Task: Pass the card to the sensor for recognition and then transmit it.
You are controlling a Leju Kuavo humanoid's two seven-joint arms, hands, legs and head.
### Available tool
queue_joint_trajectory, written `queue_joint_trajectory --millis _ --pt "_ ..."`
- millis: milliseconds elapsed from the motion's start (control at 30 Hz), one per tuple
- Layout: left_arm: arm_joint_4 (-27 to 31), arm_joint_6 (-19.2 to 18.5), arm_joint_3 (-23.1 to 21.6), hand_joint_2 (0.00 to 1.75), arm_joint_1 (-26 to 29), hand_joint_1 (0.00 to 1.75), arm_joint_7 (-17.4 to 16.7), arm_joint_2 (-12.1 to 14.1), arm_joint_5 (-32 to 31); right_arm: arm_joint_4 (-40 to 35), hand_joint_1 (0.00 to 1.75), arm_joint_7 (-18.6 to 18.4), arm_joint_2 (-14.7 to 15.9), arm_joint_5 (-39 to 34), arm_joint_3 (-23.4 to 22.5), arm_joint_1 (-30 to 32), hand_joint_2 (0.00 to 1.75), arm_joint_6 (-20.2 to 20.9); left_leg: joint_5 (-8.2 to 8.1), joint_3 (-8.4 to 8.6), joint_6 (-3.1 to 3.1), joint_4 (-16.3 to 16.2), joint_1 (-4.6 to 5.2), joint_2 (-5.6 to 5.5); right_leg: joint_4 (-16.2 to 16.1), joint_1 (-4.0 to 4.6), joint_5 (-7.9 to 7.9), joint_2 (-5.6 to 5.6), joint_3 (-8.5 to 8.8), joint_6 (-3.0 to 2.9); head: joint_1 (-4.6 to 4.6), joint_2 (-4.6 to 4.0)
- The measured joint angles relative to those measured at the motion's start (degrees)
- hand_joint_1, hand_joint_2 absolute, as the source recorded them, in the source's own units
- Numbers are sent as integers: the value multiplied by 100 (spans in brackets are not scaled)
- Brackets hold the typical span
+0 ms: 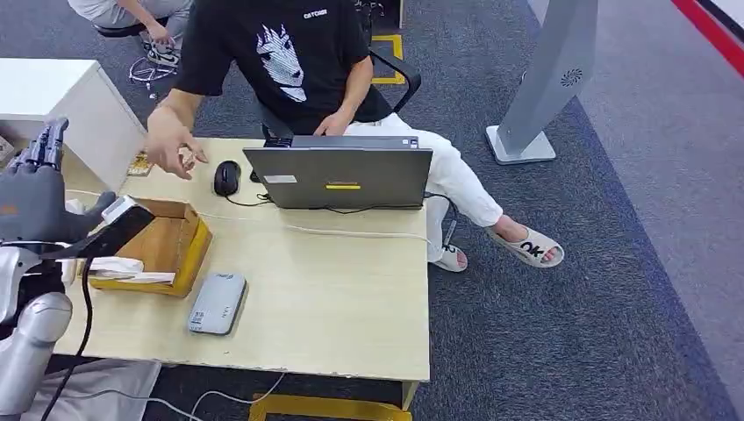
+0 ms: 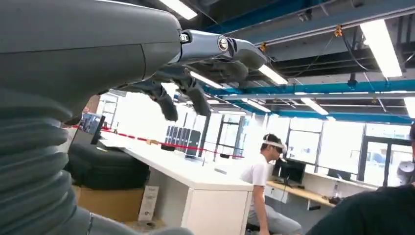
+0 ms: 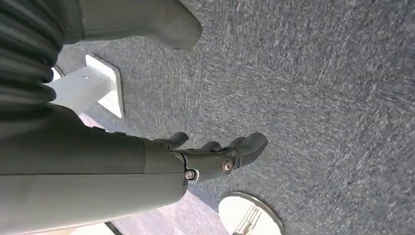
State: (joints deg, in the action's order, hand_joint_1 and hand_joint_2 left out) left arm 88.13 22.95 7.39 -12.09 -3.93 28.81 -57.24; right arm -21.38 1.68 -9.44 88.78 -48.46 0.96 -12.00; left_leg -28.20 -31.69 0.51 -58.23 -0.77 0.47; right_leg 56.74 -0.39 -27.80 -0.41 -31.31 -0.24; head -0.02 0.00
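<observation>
From the head view, my left hand is raised at the table's edge, empty, above the open cardboard box; the grey flat sensor lies just beside it. I judge the next move is drawing the hand back toward me.

Left wrist view: fingers curled.

Right wrist view: my right hand hangs over grey carpet, loosely curled, holding nothing.
</observation>
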Motion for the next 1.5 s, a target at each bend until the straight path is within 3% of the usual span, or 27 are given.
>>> queue_joint_trajectory --millis 233,533,867,933,1067,1233,1300,1400,1500 --pt "2 179 164 175 235 0 68 -2 112 142 0 -31 48 -61 2 7 175 -79 0 0 0 0 -1 2 1 0 -1 2 -1 0 0 0" --pt "722 105 566 175 1392 0 260 109 35 258 0 -31 85 -223 0 33 175 -153 -4 -8 1 2 0 6 -2 0 -7 5 -9 3 2 0" --pt "960 109 747 175 1602 0 297 109 15 278 0 -28 90 -223 0 31 175 -153 -2 -5 3 1 -1 5 0 0 -2 5 -4 0 0 0" --pt "1043 217 789 175 1738 0 435 96 42 282 0 -28 90 -227 0 31 175 -142 -3 -3 3 2 -1 11 1 0 -2 8 -2 0 2 0" --pt "1568 630 946 175 2396 0 844 -103 22 267 0 -33 87 -300 -11 94 175 -30 -10 -5 0 2 0 21 -1 0 -9 18 -6 1 2 0" --pt "2215 800 1145 175 3234 0 1113 -520 -228 8 0 -111 -96 -321 -74 199 175 37 -20 -6 4 2 0 20 -5 -1 -12 17 -8 2 2 0" --pt "2396 675 1274 175 3495 0 1099 -645 -339 -101 0 -118 -193 -308 -105 230 175 81 -20 -6 4 2 0 20 -6 -1 -13 15 -8 2 2 0" --pt "2610 -125 1476 175 3818 0 824 -724 -496 -293 0 -116 -282 -299 -173 267 175 265 -19 -5 4 2 -2 18 -5 0 -13 12 -8 1 -2 0" --pt "2741 -584 1648 175 3962 0 726 -785 -551 -514 0 -98 -308 -218 -210 332 175 551 -17 -5 6 2 -5 11 -3 0 -12 3 -3 1 2 0"
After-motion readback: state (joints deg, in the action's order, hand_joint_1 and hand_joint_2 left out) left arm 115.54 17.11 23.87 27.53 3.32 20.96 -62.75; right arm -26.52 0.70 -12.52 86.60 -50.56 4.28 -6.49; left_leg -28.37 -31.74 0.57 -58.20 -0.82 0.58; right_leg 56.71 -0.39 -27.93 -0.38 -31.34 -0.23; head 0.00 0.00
